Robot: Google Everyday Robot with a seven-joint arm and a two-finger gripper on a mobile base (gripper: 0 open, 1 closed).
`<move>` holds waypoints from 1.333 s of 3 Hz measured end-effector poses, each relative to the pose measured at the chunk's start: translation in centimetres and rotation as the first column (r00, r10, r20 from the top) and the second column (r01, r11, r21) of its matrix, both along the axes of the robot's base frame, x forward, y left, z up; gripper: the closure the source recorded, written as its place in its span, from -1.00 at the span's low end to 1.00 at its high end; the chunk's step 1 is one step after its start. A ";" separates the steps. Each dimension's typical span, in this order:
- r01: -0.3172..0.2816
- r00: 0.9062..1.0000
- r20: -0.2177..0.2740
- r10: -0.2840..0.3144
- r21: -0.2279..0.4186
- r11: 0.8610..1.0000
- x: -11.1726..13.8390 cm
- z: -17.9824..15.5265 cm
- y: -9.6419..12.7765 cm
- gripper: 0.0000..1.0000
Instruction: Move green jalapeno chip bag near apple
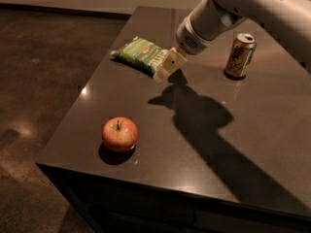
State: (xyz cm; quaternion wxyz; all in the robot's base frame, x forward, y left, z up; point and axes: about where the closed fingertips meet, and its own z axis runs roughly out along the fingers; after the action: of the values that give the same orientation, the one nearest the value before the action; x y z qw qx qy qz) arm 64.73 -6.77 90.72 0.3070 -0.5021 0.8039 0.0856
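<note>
The green jalapeno chip bag [141, 54] lies flat near the table's far left edge. The red apple [120, 133] stands near the front left corner, well apart from the bag. My gripper [167, 65] reaches in from the upper right and hovers over the bag's right end, which it partly covers.
An orange-brown drink can [240, 56] stands upright at the back right, in full view. The dark table [228, 144] has its left edge close to the bag and apple; a dark floor lies beyond on the left.
</note>
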 end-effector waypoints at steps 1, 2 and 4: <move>0.004 1.000 0.016 -0.004 0.018 1.000 3.1 -1.1 2.5 -1.00; 0.018 1.000 0.009 -0.018 -0.007 1.000 5.5 -2.9 3.7 -1.00; 0.004 1.000 -0.028 -0.005 -0.037 0.999 7.3 -4.3 4.3 -0.24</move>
State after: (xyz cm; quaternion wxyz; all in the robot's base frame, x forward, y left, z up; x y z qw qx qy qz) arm 72.00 -2.49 86.45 0.2868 -0.5045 0.8107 0.0770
